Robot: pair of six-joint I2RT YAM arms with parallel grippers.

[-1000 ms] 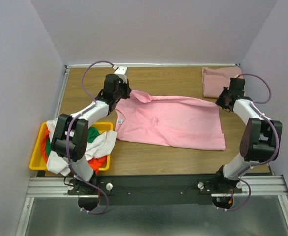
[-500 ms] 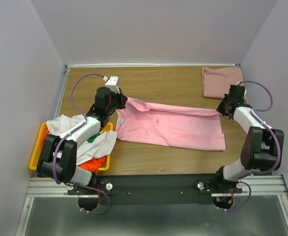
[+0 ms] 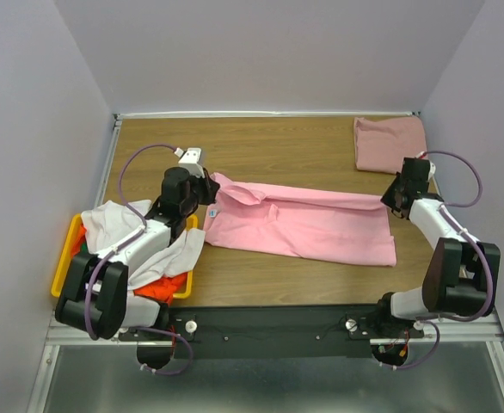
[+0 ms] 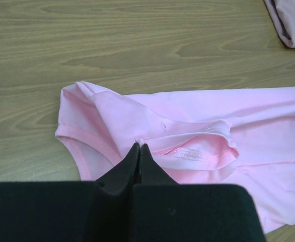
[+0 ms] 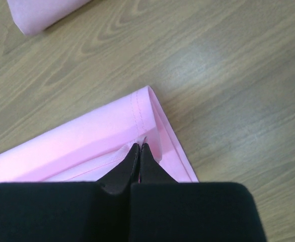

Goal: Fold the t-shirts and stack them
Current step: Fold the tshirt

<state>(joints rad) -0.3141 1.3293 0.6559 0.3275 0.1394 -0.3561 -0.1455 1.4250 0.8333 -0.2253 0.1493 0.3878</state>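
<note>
The bright pink t-shirt (image 3: 308,225) lies across the middle of the table, its far edge folded toward me. My left gripper (image 3: 207,191) is shut on the shirt's left end; in the left wrist view (image 4: 139,146) its tips pinch the fabric by the sleeve hem (image 4: 198,154). My right gripper (image 3: 390,198) is shut on the shirt's far right corner; in the right wrist view (image 5: 139,146) the tips pinch the folded hem (image 5: 112,136). A folded dusty rose t-shirt (image 3: 390,143) lies at the far right corner. White (image 3: 114,225), orange (image 3: 162,287) and green tees are heaped in the bin.
The yellow plastic bin (image 3: 63,274) stands at the near left, the tees spilling over its rim. The enclosure walls stand close on both sides and at the back. The rose shirt's edge shows in the left wrist view (image 4: 288,22) and the right wrist view (image 5: 42,12).
Both grippers have moved toward me with the shirt's far edge, folding it over the near part. The shirt now lies as a narrower band.
</note>
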